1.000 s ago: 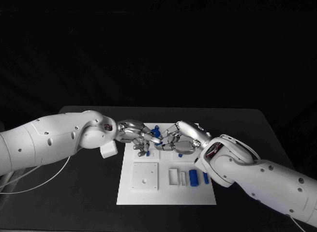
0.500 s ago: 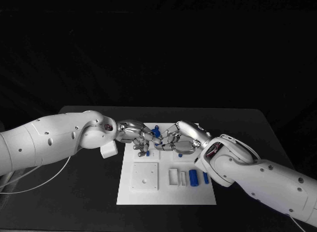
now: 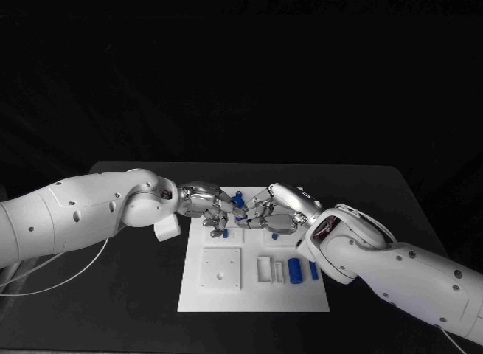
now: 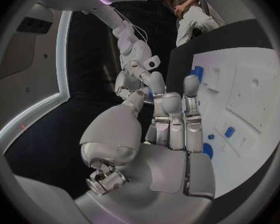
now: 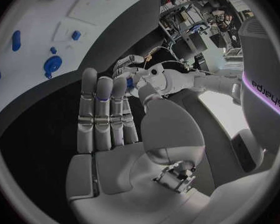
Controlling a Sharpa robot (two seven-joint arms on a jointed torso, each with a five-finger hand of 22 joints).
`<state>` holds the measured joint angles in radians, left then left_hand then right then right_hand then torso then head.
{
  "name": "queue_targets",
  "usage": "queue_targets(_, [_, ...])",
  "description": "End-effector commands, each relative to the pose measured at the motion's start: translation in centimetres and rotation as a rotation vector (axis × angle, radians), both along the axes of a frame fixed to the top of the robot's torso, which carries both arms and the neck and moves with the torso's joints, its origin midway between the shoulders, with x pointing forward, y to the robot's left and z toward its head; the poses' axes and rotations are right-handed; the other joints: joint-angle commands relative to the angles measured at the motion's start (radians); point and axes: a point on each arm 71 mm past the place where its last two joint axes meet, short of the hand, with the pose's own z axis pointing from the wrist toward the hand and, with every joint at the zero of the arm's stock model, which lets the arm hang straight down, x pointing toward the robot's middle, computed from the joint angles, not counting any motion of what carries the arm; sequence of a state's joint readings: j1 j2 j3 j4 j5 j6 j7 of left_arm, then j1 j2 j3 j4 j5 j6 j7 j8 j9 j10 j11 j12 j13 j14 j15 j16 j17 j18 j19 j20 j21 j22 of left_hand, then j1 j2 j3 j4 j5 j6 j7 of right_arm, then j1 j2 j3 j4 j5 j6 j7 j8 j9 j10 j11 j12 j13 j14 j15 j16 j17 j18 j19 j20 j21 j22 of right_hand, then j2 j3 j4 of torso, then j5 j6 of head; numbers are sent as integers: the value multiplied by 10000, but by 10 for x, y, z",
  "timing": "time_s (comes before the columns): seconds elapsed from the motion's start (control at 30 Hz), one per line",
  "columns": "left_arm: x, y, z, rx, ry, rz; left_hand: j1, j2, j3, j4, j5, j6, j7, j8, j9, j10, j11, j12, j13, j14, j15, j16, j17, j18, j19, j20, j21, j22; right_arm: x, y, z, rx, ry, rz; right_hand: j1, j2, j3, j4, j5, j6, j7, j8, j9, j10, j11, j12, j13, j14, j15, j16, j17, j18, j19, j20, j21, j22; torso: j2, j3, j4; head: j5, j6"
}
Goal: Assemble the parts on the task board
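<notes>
Near the middle of the frame, the left hand (image 3: 204,203) and right hand (image 3: 279,209) are meeting over the task board (image 3: 254,295). Together they are pinching a small blue part (image 3: 238,200) between their fingertips.

A black table (image 3: 145,295) sits against pure darkness in the head view, nothing behind it. The left wrist view catches a dark wall panel edged by a curved strip of white light (image 4: 50,104). The right wrist view shows a bright, cluttered corner, possibly racks of equipment (image 5: 196,25), too blurred to name.
</notes>
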<state>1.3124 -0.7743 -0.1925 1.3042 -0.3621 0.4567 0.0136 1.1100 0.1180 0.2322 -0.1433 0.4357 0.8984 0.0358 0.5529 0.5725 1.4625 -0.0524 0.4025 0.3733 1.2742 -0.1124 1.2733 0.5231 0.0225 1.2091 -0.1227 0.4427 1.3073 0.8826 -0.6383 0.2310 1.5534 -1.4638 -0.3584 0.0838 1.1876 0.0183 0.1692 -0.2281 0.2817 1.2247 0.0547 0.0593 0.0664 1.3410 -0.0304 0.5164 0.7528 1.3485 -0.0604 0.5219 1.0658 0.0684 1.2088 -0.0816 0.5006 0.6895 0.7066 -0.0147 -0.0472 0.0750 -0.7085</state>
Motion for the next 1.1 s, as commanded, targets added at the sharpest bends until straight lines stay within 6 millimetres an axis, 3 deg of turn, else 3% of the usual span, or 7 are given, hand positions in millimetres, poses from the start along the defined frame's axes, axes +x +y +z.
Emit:
queue_targets(0.03, [3, -2, 5, -477, -183, 384, -210, -22, 775, -724, 269, 369, -226, -28, 983, 287, -67, -70, 16, 107, -13, 30, 37, -18, 22, -93, 88, 183, 3, -8, -4, -83, 10, -372, -53, -223, -61, 21, 85, -524, 197, 25, -39, -239, 99, -194, -133, -221, 50, -195, -114, -163, -188, 62, -167, -92, -4, -3, 3, -3, -4])
queue_targets(0.17, [3, 0, 4, -260, -241, 643, -305, -64, 839, -804, 509, 431, -247, -21, 1034, 365, -92, -72, 29, 182, -38, 20, 70, -11, 52, -116, 166, 182, 6, -15, -3, 233, -120, -672, -179, -608, -574, 119, 488, -1655, 523, 33, -36, -465, 309, -629, -604, -562, 260, -640, -552, -190, -464, 264, -640, -424, -1, -3, 4, 11, 3])
queue_targets(0.27, [3, 1, 3, 39, -290, 852, -385, -111, 901, -871, 709, 524, -270, -60, 1040, 421, -124, -49, 38, 285, -67, -8, 98, -7, 103, -149, 262, 182, 8, -22, -2, 577, -174, -925, 105, -691, -1813, 410, 937, -2617, 647, 25, -53, -606, 470, -886, -1222, -799, 426, -875, -1126, -199, -471, 444, -1223, -939, -3, -3, 1, 30, 5])
queue_targets(0.33, [4, 3, 1, 287, -307, 1013, -425, -113, 928, -917, 717, 545, -275, -90, 1074, 429, -131, -35, 37, 330, -76, -58, 129, -8, 93, -158, 320, 172, 9, -27, -1, 820, -180, -1050, 498, -522, -2657, 686, 1069, -2832, 662, 16, -60, -737, 506, -699, -1515, -957, 459, -631, -1441, -187, -341, 490, -1504, -1231, -7, -1, 3, 49, 7])
queue_targets(0.43, [5, 6, -1, 756, -347, 1269, -429, -116, 929, -939, 735, 568, -282, -109, 1076, 439, -146, -1, 45, 378, -90, -66, 150, 0, 128, -171, 359, 169, 11, -36, 2, 1494, -168, -1146, 543, -627, -3183, 963, 1368, -3498, 763, -14, -86, -965, 610, -693, -1809, -1242, 565, -593, -1756, -208, -429, 583, -1771, -1464, -7, 4, 1, 60, 1])
queue_targets(0.7, [9, 22, -9, 2911, -708, 2122, -440, -126, 940, -1016, 798, 644, -300, -168, 1075, 462, -176, 124, 47, 534, -120, -133, 253, 9, 205, -203, 450, 152, 27, -79, 24, 4295, 641, -2481, 915, -134, -3953, 1108, 1835, -3170, 737, -7, -75, -1008, 577, -410, -2728, -1318, 532, -129, -2727, -208, -146, 550, -1988, -1995, -13, 7, -33, 151, 11])
queue_targets(1.1, [20, 40, -12, 7202, -3030, 3297, -486, -234, 944, -1165, 972, 972, -363, -328, 920, 510, -196, 502, -128, 929, -193, -294, 619, 3, 352, -271, 521, 131, 60, -139, 37, 5667, 903, -4637, 888, 97, -4042, 776, 1848, -3076, 731, -2, -71, -1028, 560, -285, -2998, -1387, 523, 100, -3025, -213, -147, 539, -1908, -2134, -48, 35, -51, 288, -179])
